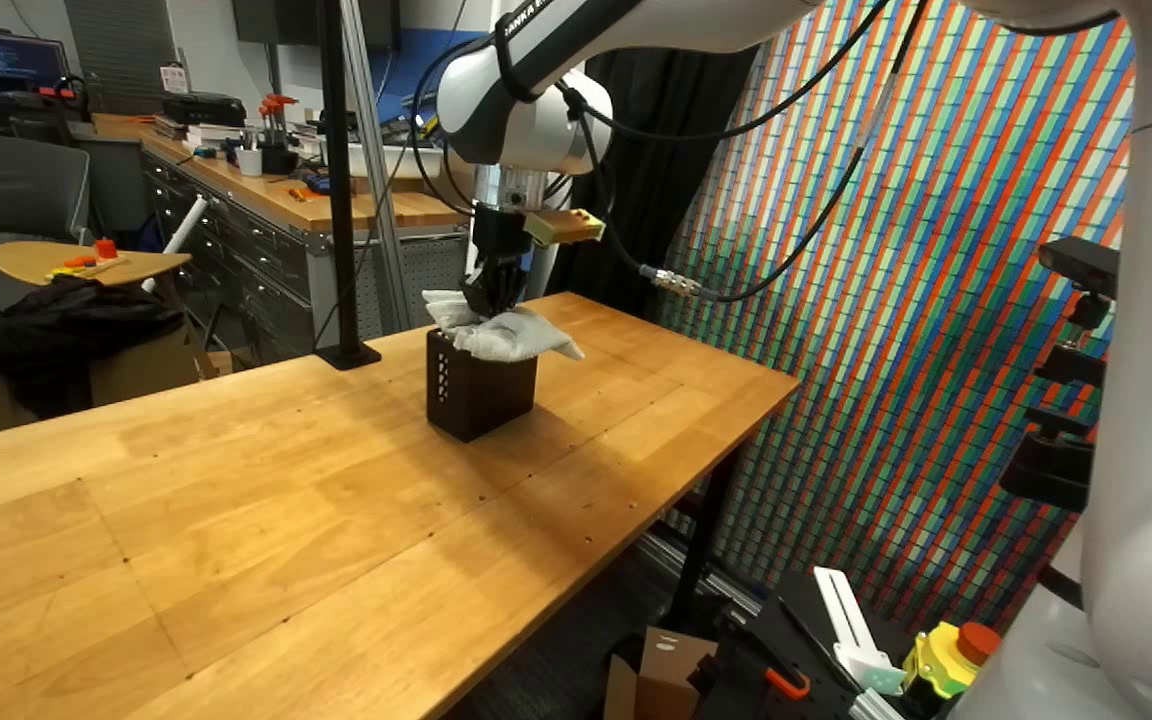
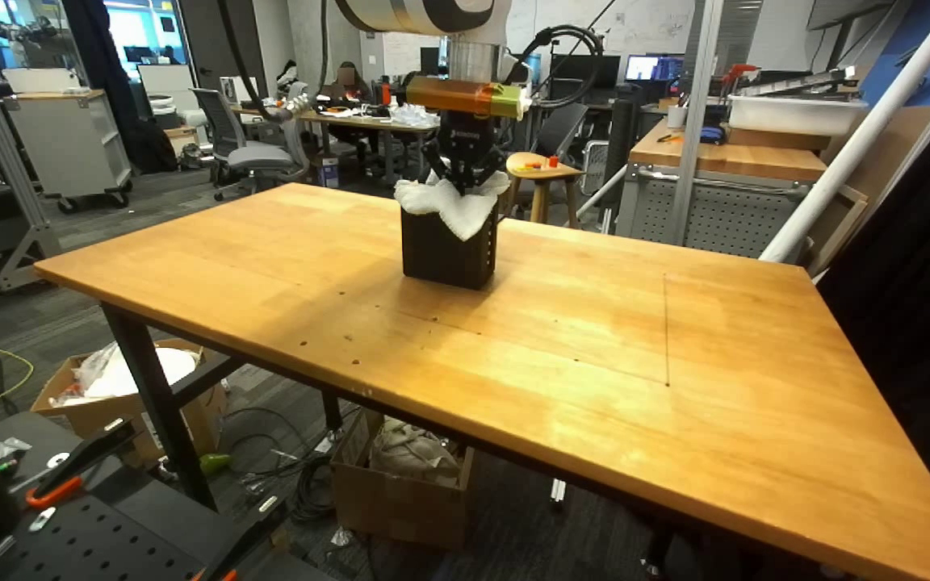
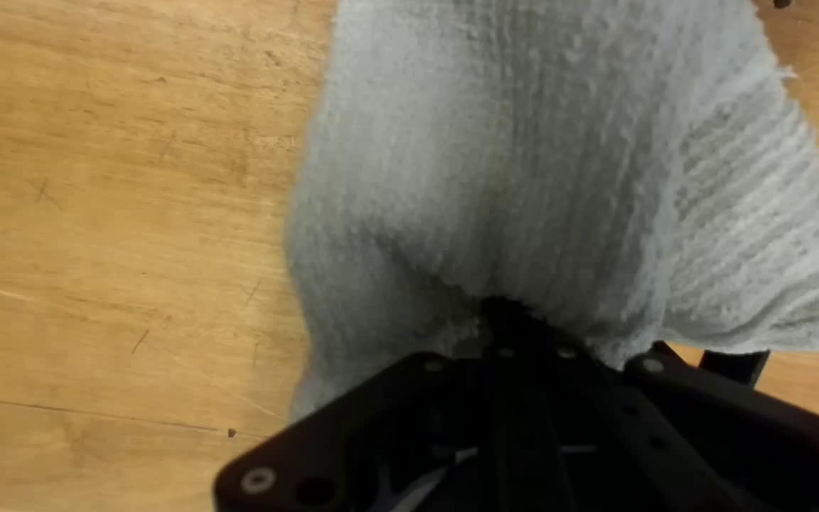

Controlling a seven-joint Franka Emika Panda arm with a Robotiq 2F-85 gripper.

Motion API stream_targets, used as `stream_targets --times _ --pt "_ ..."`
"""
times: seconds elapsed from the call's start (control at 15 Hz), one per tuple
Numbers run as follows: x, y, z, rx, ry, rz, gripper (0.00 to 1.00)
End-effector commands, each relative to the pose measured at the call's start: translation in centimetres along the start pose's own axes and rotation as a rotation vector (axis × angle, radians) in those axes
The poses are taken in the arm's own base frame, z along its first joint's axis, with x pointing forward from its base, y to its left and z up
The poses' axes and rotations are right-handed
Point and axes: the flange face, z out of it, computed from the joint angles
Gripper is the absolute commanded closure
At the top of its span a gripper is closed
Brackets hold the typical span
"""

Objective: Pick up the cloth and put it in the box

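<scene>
- Nearest in the wrist view are my black, jointed fingers (image 3: 516, 341), clenched on a fold of grey-white, rumpled towelling cloth (image 3: 445, 142) that puckers around their tips.
- In an exterior view I hold the cloth across the top of a black, straight-walled box (image 2: 442, 250), which stands on a long, pale-brown wooden worktop (image 2: 756, 387), nearer the far-left corner than the far-right.
- If I let go here, I expect the cloth to hang on the rim instead of dropping in, because it spreads wider than the box.
- If I press hard, bunched fabric could jam against the walls and tip the box or slide it towards a worktop edge.
- Only the wrist view shows the pucker at my grip; the box is not clear there, and I cannot place a dark piece (image 3: 734, 366).
- In an exterior view a pointed flap (image 2: 465, 222) droops over the wall facing that camera; in an exterior view a limp end (image 1: 561, 343) juts past the box towards the worktop's right-hand corner.
- No view shows inside the box, so I cannot tell whether any cloth is below its rim.
</scene>
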Motion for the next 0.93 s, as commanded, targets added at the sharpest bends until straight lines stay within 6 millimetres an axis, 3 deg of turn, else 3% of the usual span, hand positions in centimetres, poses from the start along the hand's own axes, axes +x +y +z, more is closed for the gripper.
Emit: stream_targets --times 0.0,0.2,0.53,0.87 --pt "-0.2 0.7 2.2 0.06 -0.013 0.011 0.99" --pt "-0.5 0.9 3.7 0.092 -0.031 0.026 0.99" --pt "-0.4 0.6 4.5 0.104 -0.06 0.025 0.99" --pt "-0.2 -0.1 3.0 0.078 -0.066 0.025 0.99"
